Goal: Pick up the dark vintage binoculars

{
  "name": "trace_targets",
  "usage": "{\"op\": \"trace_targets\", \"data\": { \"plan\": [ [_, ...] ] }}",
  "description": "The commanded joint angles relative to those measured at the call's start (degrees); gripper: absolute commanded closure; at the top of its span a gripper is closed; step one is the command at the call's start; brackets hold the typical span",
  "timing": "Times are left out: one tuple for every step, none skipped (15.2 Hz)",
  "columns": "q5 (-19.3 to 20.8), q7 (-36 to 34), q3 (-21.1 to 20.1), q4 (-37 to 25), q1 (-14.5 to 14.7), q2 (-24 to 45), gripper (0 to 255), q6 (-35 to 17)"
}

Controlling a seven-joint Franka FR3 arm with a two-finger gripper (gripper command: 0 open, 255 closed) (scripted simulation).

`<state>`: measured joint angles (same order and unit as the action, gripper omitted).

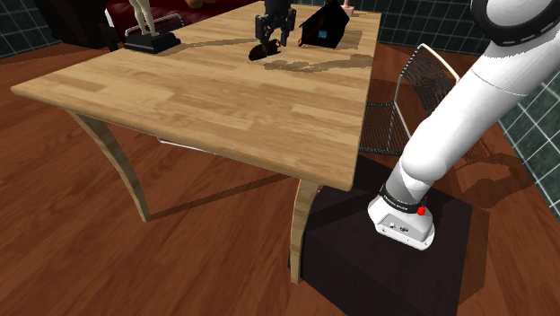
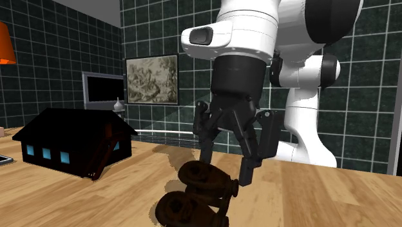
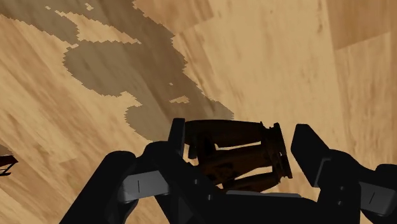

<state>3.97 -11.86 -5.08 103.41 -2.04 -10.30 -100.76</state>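
Wrist view: end effector [image 3: 242, 132] spread wide astride the binoculars [image 3: 232, 151] near the bench's [image 3: 286, 57] far edge.
Straddle seems off-centre; closing could skid them aside.

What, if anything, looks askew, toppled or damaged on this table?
Nothing stands out. The binoculars lie on the wooden table between the fingers of the open gripper, and the black house model stands upright nearby.
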Motion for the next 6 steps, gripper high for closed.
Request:
{"op": "trace_targets", "data": {
  "plan": [
    [0.0,0.1,0.0,-1.8,0.0,0.2,255,1.6],
    [0.0,0.2,0.0,-2.8,0.0,0.4,255,2.4],
    [0.0,0.2,0.0,-3.8,0.0,0.6,255,3.2],
    [0.0,0.2,0.0,-4.8,0.0,0.8,255,4.0],
    [0.0,0.2,0.0,-4.9,0.0,0.9,255,4.1],
    [0.0,0.2,0.0,-4.9,0.0,0.9,255,4.1]
  ]
}}
